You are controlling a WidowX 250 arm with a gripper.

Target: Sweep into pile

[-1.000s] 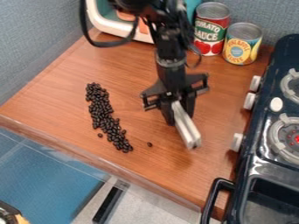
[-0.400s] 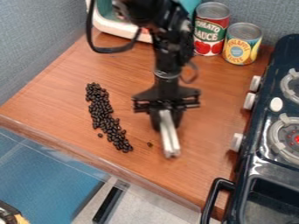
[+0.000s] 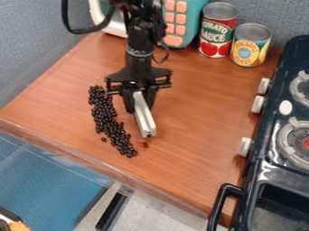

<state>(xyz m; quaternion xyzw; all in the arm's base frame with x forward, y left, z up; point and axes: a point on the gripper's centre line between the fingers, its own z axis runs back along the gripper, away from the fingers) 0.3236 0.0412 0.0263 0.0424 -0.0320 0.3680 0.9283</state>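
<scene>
1 long silver bar (image 3: 144, 116), black fingers (image 3: 128, 103) closed on it, just right of the long strip of small dark beans (image 3: 105, 118) on the brown wooden table (image 3: 199, 113). Run its edge low and level, nudge left slowly; fast strokes could scatter beans.

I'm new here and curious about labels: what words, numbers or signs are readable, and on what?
"TOMATO SAUCE": red can.
"PINEAPPLE": yellow-and-blue can; the word below is too small to be sure of.
Orange buttons: any marks are too small to read.
</scene>
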